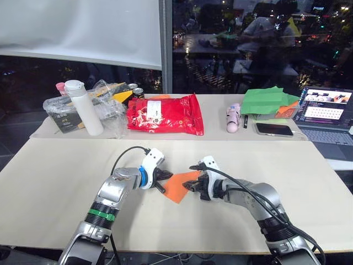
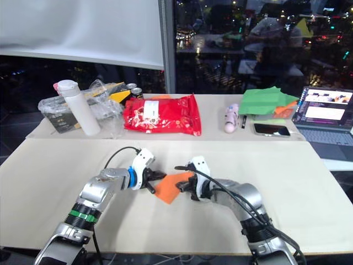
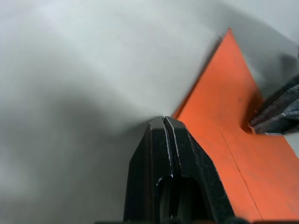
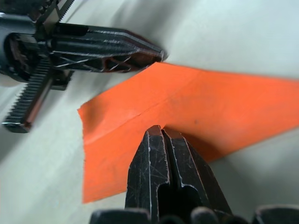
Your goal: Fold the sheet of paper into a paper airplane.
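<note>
You have the sheet of paper [image 1: 177, 186] near the middle of the front table [image 1: 49, 182], a bright orange wedge with a crease running along it, lying on the table between both arms. Your left gripper [image 1: 160, 178] sits at the paper's left edge, fingers pressed together; in the left wrist view the closed tips [image 3: 163, 123] meet right at the orange edge, so it looks pinched there, though you cannot see the paper pass between the pads. Your right gripper [image 1: 191, 186] comes in from the other side, its fingers [image 4: 162, 140] also clenched, tips at the paper to one side of the crease. In the right wrist view the left gripper's finger [image 4: 107, 49] lies just beside the far edge of the sheet.

Along the back of the table: a white bottle [image 1: 84, 106] standing upright in front of a clear plastic bag [image 1: 66, 113], a glossy red snack bag [image 1: 164, 114] lying flat, and a small pink tube-like object [image 1: 233, 117]. Further right, green paper sheets [image 1: 266, 100], a phone [image 1: 273, 130] and an open laptop [image 1: 326, 110]. All are well apart from the orange sheet.
</note>
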You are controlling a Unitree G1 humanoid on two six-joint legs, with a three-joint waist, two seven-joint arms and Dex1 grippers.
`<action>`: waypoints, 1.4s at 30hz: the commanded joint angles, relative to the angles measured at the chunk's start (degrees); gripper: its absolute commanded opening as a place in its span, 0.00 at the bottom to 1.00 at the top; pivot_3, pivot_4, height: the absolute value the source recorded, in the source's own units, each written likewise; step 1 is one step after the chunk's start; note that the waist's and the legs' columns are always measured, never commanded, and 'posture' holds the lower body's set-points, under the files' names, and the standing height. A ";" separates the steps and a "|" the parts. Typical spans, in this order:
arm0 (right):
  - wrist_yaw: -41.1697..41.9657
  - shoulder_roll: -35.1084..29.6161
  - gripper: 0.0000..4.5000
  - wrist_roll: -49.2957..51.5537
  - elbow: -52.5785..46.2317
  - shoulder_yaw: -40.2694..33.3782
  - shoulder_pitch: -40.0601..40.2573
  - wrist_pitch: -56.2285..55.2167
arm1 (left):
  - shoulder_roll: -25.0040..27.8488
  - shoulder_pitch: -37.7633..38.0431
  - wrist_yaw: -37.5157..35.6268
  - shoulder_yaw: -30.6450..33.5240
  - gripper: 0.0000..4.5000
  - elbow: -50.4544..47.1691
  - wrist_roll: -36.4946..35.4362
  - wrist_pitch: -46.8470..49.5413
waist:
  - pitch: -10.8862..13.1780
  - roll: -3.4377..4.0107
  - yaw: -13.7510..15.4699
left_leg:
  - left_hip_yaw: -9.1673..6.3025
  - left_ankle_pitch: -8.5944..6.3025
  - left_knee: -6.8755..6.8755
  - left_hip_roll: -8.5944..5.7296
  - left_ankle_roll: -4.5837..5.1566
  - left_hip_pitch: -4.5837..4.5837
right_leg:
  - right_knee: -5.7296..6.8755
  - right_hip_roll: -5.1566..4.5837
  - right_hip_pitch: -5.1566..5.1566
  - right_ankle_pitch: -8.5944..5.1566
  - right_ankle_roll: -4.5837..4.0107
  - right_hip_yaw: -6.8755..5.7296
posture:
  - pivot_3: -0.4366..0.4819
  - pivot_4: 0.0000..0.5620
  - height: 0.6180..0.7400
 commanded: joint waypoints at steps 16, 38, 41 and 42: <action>10.48 -8.78 0.01 -20.98 1.70 10.89 1.98 -17.31 | 0.14 -0.61 -8.37 -6.86 0.00 3.67 1.28 -9.74 | 0.03 -0.02 0.34 | 0.01 0.00 0.02 -0.02 0.00 -0.04 | -0.06 -0.02 0.01 0.00 0.00 0.00 | 0.48 0.27 0.83; 12.35 -5.31 0.01 -27.89 -0.61 9.19 8.85 -28.74 | 2.65 0.94 -8.69 -0.33 0.00 1.04 -3.47 -3.85 | 0.03 -0.03 0.29 | 0.01 -0.03 -0.01 -0.01 0.03 0.07 | -0.15 -0.03 0.13 -0.01 -0.01 -0.01 | 0.48 0.27 0.83; 12.60 -3.91 0.01 -28.80 1.28 9.51 7.77 -29.93 | 3.44 0.53 -9.43 1.39 0.00 -0.80 -5.72 -1.56 | 0.06 -0.07 -0.04 | 0.01 -0.03 0.00 -0.01 0.03 0.09 | -0.07 -0.03 0.12 -0.01 -0.01 -0.01 | 0.48 0.27 0.83; 12.81 -3.46 0.01 -29.24 1.98 9.79 7.38 -30.34 | 3.49 -0.10 -9.43 2.89 0.00 -1.09 -7.09 -0.33 | 0.06 -0.08 -0.08 | 0.01 -0.03 -0.01 -0.01 0.03 0.10 | -0.06 -0.02 0.11 -0.01 -0.01 -0.01 | 0.48 0.27 0.83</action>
